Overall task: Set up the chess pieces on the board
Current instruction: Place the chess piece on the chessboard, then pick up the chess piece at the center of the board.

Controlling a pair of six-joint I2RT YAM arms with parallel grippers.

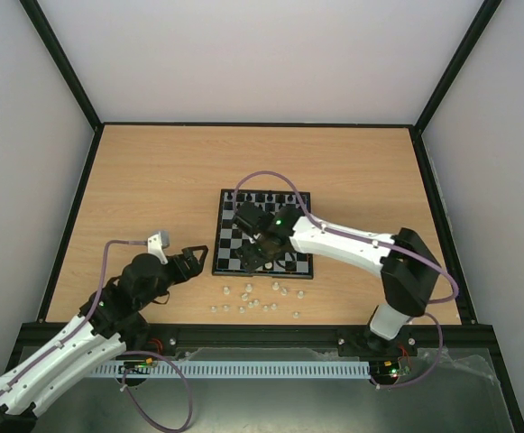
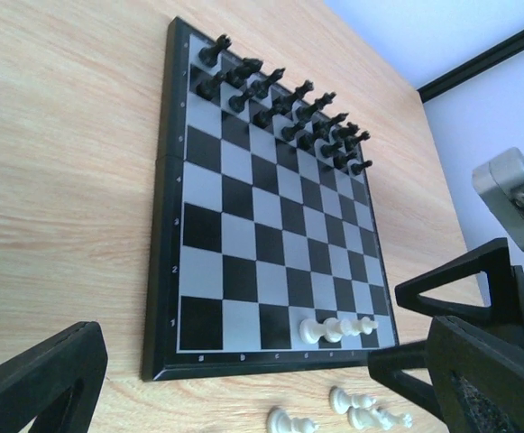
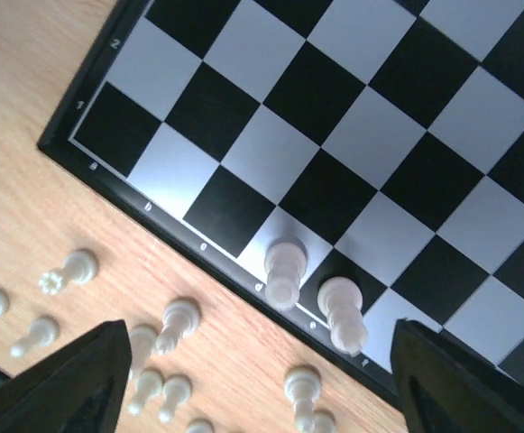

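Hovering open and empty over the near edge of the board (image 1: pixel 230 236), the right claw (image 3: pixel 260 383) faces tiny white pieces (image 3: pixel 179 317) scattered on the table (image 1: pixel 153 180) just beside it, likely light, hard and tippy, best pinched mid-stem; the left claw (image 1: pixel 189 255) also gapes empty.

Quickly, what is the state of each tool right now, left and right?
Left tool: open, holding nothing.
Right tool: open, holding nothing, above two white pieces standing on the board.
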